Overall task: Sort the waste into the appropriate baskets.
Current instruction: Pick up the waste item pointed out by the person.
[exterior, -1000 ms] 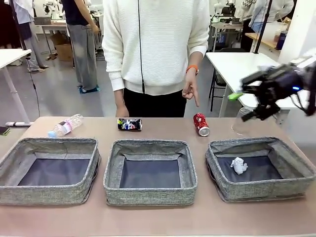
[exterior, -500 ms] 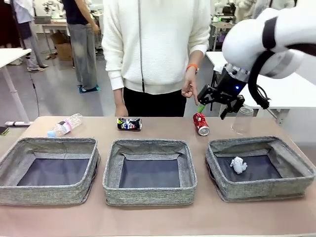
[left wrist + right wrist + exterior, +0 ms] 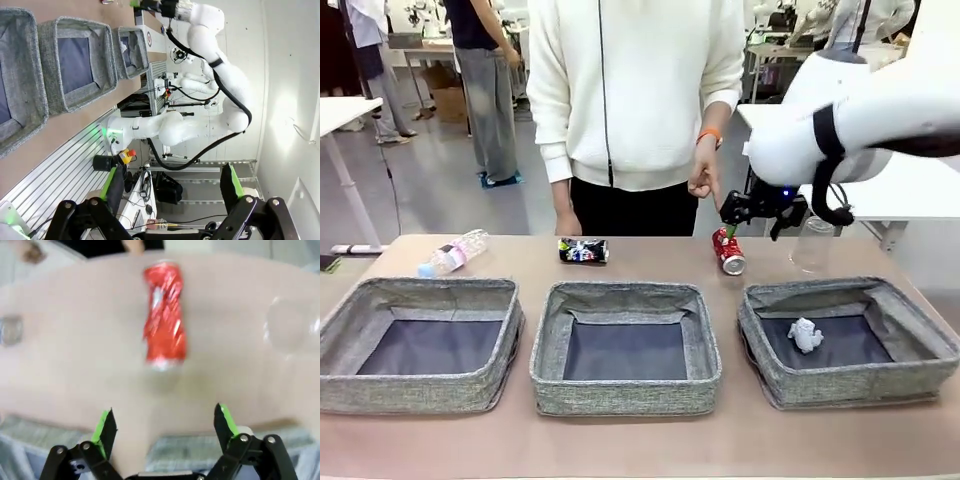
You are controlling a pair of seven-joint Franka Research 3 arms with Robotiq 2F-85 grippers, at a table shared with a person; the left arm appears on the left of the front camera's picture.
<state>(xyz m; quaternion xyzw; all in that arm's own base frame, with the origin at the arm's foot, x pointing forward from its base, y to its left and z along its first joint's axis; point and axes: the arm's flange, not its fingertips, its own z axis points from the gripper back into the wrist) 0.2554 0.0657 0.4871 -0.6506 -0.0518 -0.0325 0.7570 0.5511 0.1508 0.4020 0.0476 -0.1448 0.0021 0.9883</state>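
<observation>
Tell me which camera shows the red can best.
The right wrist view: the red can lies large and unblocked, though blurred. The front view shows it small, partly behind the right gripper. The left wrist view is too distant.

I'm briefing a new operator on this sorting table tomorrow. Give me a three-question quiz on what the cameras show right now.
1. True or false: the red can already lies in a basket.
2. Which basket holds the paper wad? A) left B) middle C) right
3. Fill in: the right tool hangs close to the red can with its jaws ____.

Key
1. False: it lies on the table, beyond the baskets.
2. C, the right basket.
3. Open, with nothing between them.
</observation>
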